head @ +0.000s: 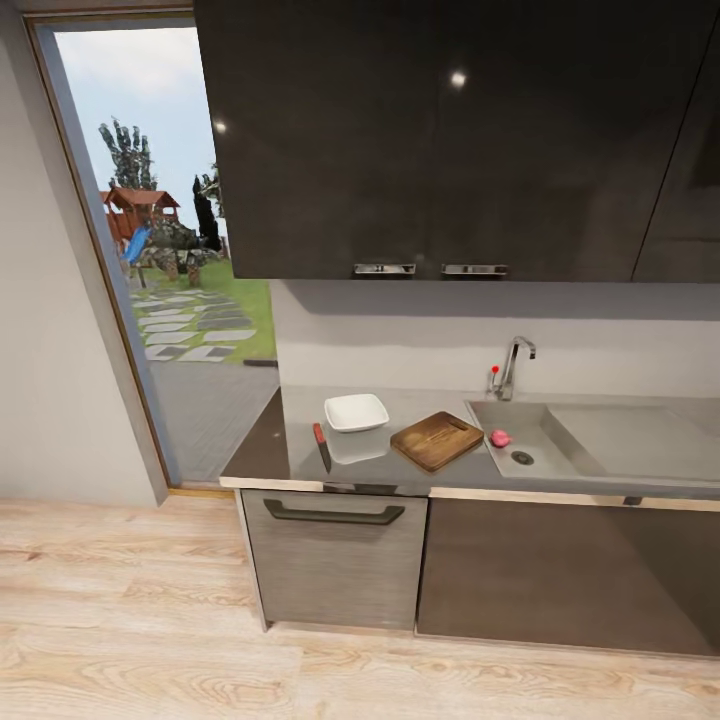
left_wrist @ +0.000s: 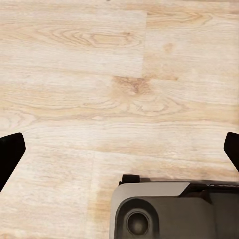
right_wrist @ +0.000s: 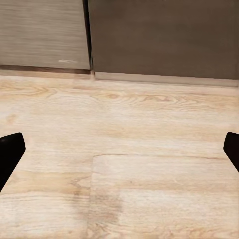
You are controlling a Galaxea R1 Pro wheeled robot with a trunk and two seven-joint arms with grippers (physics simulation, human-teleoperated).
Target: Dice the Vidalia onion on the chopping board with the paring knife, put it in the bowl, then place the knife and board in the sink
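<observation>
The robot stands back from the countertop [head: 420, 400], both arms low over the wood floor [head: 150, 620]. Left gripper [left_wrist: 119, 149] and right gripper [right_wrist: 119, 149]: fingers wide apart, holding nothing. The onion [head: 500, 438] lies in the sink [head: 560, 470], just beside the drain. The board [head: 437, 440] sits between sink and bowl [head: 356, 411]; the knife [head: 321, 446] rests near the counter's front edge.

Judged step: approach. Best to square up opposite the basin and stop short of the cabinet fronts [right_wrist: 159, 40]. Open floor lies ahead; the doorway [head: 170, 300] bounds the left.
</observation>
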